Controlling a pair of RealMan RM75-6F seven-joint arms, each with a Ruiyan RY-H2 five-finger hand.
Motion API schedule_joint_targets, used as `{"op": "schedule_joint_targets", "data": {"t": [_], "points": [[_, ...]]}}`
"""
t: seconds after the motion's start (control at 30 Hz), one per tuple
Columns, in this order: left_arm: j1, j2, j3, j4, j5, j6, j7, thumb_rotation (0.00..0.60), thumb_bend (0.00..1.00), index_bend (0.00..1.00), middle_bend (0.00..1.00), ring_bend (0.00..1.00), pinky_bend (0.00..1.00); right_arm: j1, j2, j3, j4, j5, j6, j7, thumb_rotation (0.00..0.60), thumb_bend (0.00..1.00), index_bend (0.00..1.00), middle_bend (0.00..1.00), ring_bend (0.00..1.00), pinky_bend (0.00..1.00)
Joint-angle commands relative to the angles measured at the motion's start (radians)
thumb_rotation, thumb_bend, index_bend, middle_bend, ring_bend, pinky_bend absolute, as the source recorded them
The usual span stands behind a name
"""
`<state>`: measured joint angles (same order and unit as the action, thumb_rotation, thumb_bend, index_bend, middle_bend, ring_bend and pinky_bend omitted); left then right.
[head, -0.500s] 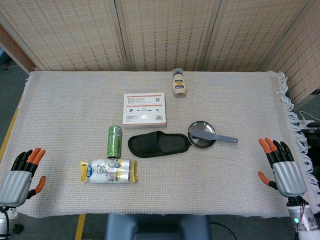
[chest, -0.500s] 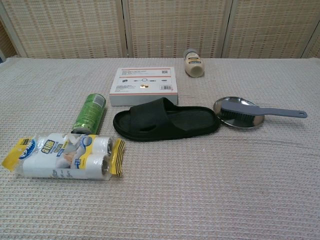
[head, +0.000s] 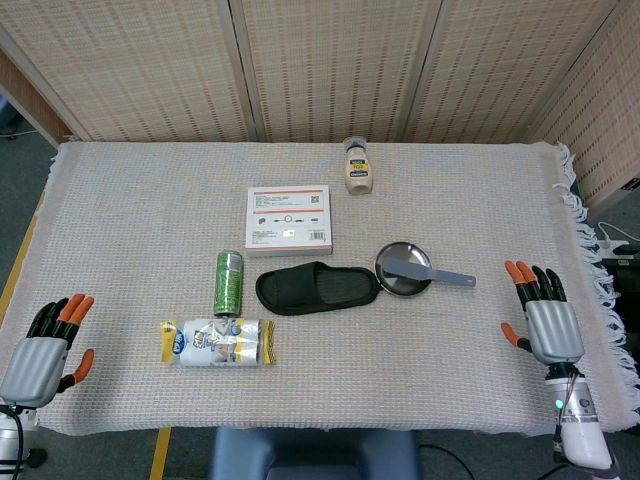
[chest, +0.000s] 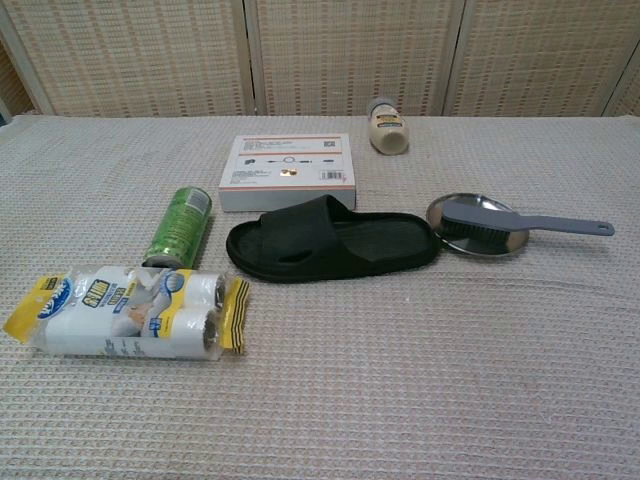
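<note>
In the head view my left hand (head: 45, 350) hovers at the table's near left corner, fingers apart and empty, left of a pack of white rolls (head: 217, 342). My right hand (head: 543, 318) is over the near right part of the cloth, fingers spread, holding nothing, right of a grey brush (head: 430, 272) lying across a small metal dish (head: 400, 272). A black slipper (head: 317, 288) lies mid-table with a green can (head: 229, 282) on its side to its left. Neither hand shows in the chest view.
A flat white box (head: 289, 218) lies behind the slipper, and a small cream bottle (head: 358, 166) lies at the back. A woven cloth (head: 130, 220) covers the table, fringed on the right. Wicker screens stand behind.
My right hand has moved inward to the left and a little forward over the cloth. My left hand has barely shifted. The objects lie where they were.
</note>
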<state>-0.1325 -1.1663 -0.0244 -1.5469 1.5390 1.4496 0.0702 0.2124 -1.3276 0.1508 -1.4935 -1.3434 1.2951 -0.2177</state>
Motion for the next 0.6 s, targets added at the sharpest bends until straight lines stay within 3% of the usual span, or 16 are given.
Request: {"op": "schedule_joint_targets", "data": {"t": [0.03,0.13,0.23,0.6], "points": [[-0.002,0.0,0.001,0.001,-0.002,-0.007,-0.003,0.6,0.46,0.0,0.0,0.0,0.08,0.058,-0.032,0.042,0.013,0.059,-0.07,-0.054,0.6,0.16,0.11,0.08,0.0,0.01],[-0.009,0.004,0.002,0.002,-0.013,-0.026,-0.02,0.6,0.46,0.0,0.0,0.0,0.08,0.196,-0.129,0.13,0.09,0.205,-0.218,-0.16,0.6,0.16,0.15,0.11,0.0,0.02],[-0.009,0.011,0.001,0.0,-0.019,-0.03,-0.034,0.6,0.46,0.0,0.0,0.0,0.08,0.264,-0.189,0.159,0.146,0.297,-0.286,-0.212,0.6,0.16,0.17,0.14,0.0,0.02],[-0.013,0.03,0.003,-0.01,-0.024,-0.04,-0.068,0.6,0.46,0.0,0.0,0.0,0.08,0.425,-0.366,0.194,0.343,0.448,-0.378,-0.275,0.6,0.16,0.24,0.2,0.04,0.04]]}}
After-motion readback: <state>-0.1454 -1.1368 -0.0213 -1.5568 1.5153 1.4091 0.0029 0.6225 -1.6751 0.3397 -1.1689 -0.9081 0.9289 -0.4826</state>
